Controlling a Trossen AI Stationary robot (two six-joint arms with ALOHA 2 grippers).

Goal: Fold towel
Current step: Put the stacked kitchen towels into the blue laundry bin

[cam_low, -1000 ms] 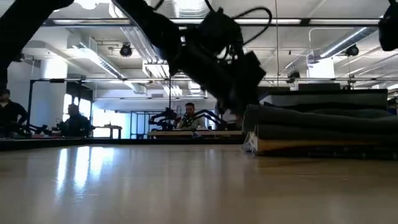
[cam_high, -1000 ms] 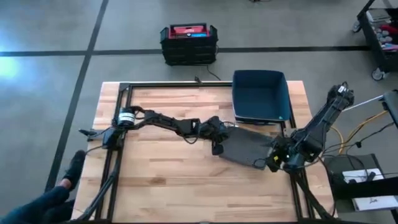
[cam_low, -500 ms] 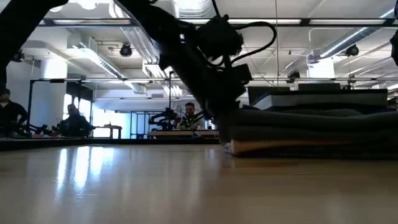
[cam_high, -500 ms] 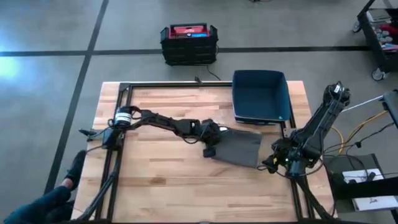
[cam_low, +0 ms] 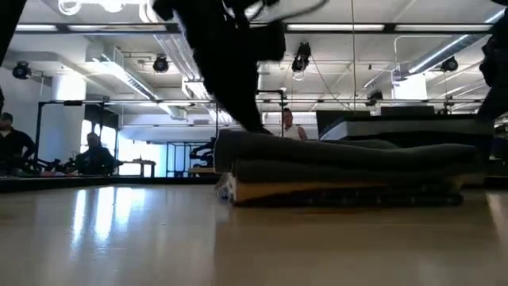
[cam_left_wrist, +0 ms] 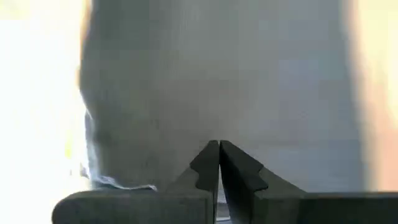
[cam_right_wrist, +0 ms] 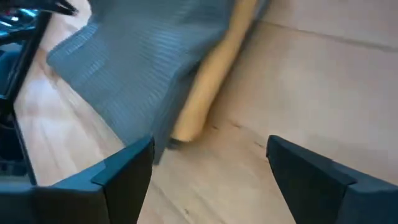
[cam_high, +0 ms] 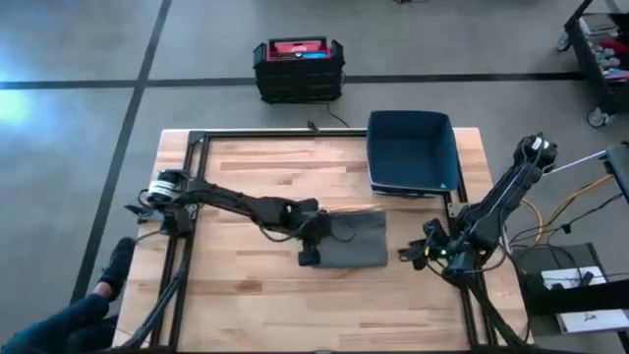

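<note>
**Folded towel on the worktop, left pincer pressed shut at its edge**

The grey towel lies folded in a flat rectangle near the middle of the wooden worktop, a little toward the right side. In the low view it shows as a stack of grey layers with a yellow-tan layer at the bottom, resting flat on the wood.

The left arm reaches across from the left side of the worktop, and the left pincer sits at the towel's left edge. In the left wrist view its two dark fingers are pressed together with no gap, with the grey cloth filling the view just beyond their tips; whether any fabric is pinched between them cannot be told.

The right pincer hovers near the worktop's right edge, apart from the towel. In the right wrist view its fingers stand wide apart and hold nothing, with the towel's corner lying ahead of them.

A dark blue tray sits at the far right corner of the worktop, beyond the towel.
</note>
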